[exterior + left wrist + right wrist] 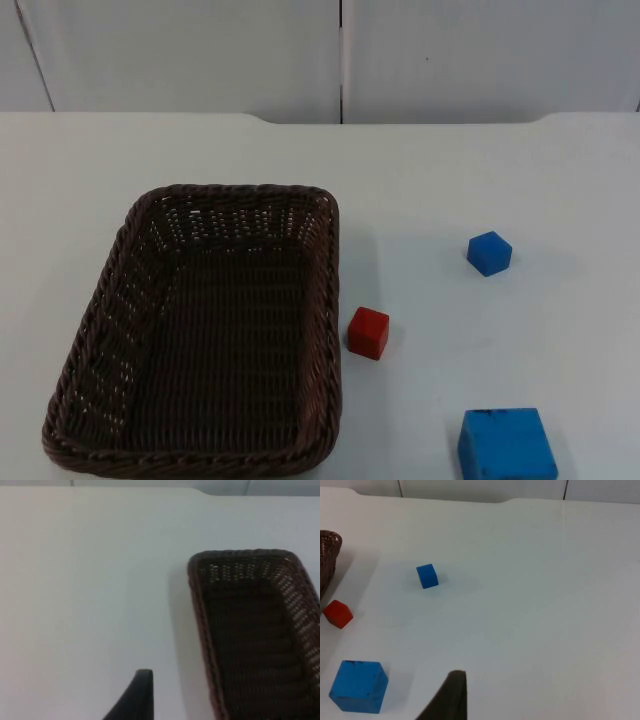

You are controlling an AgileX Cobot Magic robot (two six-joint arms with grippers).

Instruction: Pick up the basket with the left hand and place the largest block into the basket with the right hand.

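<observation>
A dark brown wicker basket (327, 300) stands empty on the left half of the white table. The largest block, a big blue cube (507, 447), lies at the front right edge. A small blue cube (489, 253) sits farther back on the right, and a small red cube (369, 332) rests just beside the basket's right rim. My left gripper (137, 697) hangs over bare table, apart from the basket's rim (200, 625). My right gripper (451, 697) hovers above the table, away from the big blue cube (358, 686), the small blue cube (427, 576) and the red cube (338, 614).
The grey partition wall (340, 55) closes off the back of the table. Bare white table top (480, 170) stretches between the blocks and the wall.
</observation>
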